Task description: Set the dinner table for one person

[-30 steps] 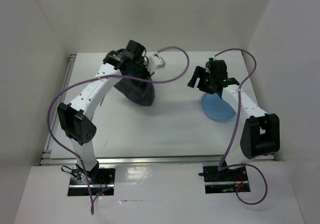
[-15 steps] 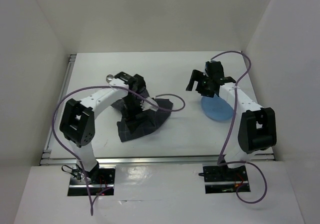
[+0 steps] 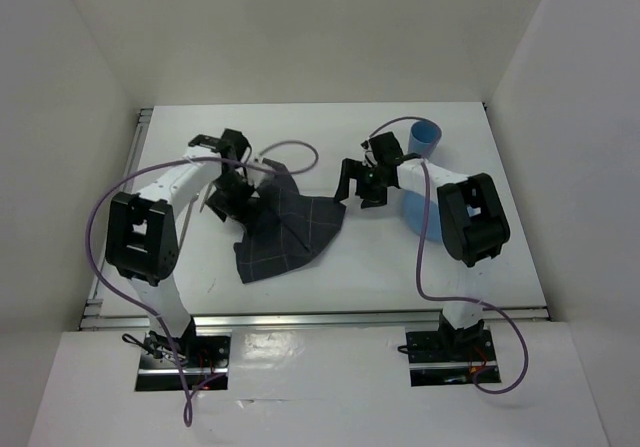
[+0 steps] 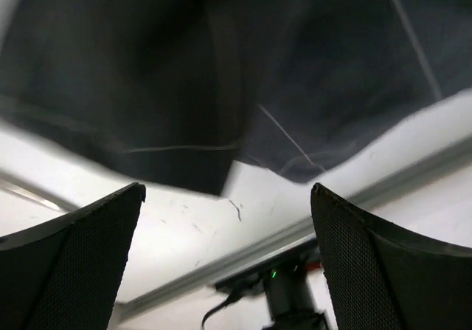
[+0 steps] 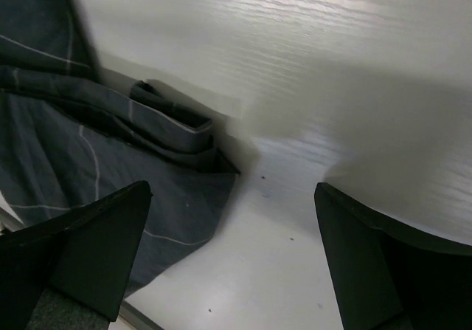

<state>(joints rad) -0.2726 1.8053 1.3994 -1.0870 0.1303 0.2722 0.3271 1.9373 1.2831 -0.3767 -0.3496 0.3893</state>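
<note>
1. Jaws of left gripper (image 4: pixel 227 191): spread wide, empty; edge of dark checked cloth (image 4: pixel 221 86) just ahead.
2. Jaws of right gripper (image 5: pixel 232 188): spread wide, empty; cloth corner by one finger.
3. White dinner table (image 3: pixel 350 262) beneath both; blue cup (image 3: pixel 427 135) and blue plate (image 3: pixel 425 225) behind right jaws.

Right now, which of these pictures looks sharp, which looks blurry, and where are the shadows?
Top external view: sharp and evenly lit, with only soft shadows on the dinner table. Left wrist view: the checked cloth is smeared by blur, and the fingers are dark and sharp. Right wrist view: crisper, the table's grain showing, with a broad shadow band across it.
</note>
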